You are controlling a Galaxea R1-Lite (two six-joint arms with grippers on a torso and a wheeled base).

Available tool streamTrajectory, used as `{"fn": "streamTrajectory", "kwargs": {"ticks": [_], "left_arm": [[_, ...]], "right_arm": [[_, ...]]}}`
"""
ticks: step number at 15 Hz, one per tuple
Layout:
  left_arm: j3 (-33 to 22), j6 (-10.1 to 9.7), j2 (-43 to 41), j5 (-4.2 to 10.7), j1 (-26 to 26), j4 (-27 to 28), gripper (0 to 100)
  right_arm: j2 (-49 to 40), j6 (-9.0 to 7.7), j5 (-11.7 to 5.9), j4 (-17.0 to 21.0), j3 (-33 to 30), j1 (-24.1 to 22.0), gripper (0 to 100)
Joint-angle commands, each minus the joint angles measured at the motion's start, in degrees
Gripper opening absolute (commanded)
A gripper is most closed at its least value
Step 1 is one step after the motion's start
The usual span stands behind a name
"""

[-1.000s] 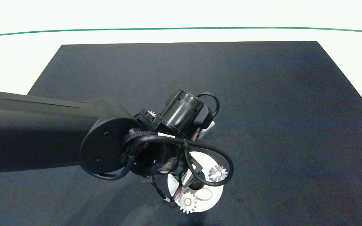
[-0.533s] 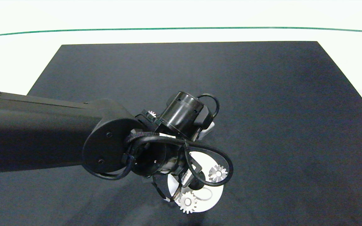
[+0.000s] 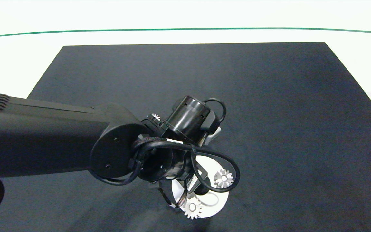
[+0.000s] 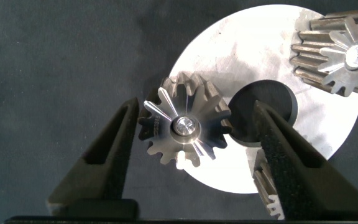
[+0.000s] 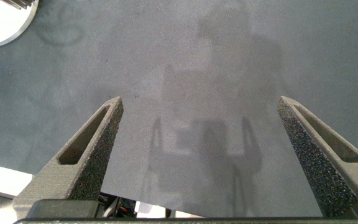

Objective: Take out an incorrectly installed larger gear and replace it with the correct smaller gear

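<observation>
Gear count first: four in total, as far as you can see. There's one larger gear [image 4: 185, 127], one smaller gear [image 3: 155, 116], and two pale-centred gears [image 3: 223, 178] [image 3: 192, 208].

The larger gear sits at the edge of the round silver plate [image 3: 216, 206], partly hanging over the black mat [image 3: 269, 96], with a shiny pin showing in its middle. Just beside it there's a dark round hole [image 4: 263, 112] in the plate.

Your left gripper [image 4: 196, 106] is right over that gear with its jaws released — one finger on each side of the teeth, neither one touching.

From above you can't see the larger gear at all, because the left arm's wrist and a looping black cable [image 3: 227, 161] cover that part of the plate. The smaller gear lies on the mat far-left of the plate, only just peeking out past the arm.

Your right gripper [image 5: 201, 102] is spread wide too, holding nothing — it hangs over bare mat, well apart from the gears.
</observation>
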Motion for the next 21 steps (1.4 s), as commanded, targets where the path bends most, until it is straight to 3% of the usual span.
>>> {"fn": "streamTrajectory", "kwargs": {"ticks": [1,4,14,18,21], "left_arm": [[-0.1,0.08,0.4,0.13,0.0,-0.5,66],[-0.2,1.04,0.7,0.13,0.3,-0.7,60],[-0.6,0.96,0.2,0.13,0.3,-0.7,39],[-1.8,0.87,-1.8,0.13,0.3,-0.3,37],[-5.3,0.52,-4.8,0.13,0.4,6.2,37]], "right_arm": [[0.1,-0.07,0.04,0.1,0.1,0.0,100],[0.5,-0.07,0.04,0.1,0.4,0.0,100],[0.3,-0.07,0.04,0.0,0.5,0.0,100],[0.3,-0.07,0.13,0.0,0.5,0.0,100],[0.8,-0.07,0.13,0.0,0.5,0.0,100]]}}
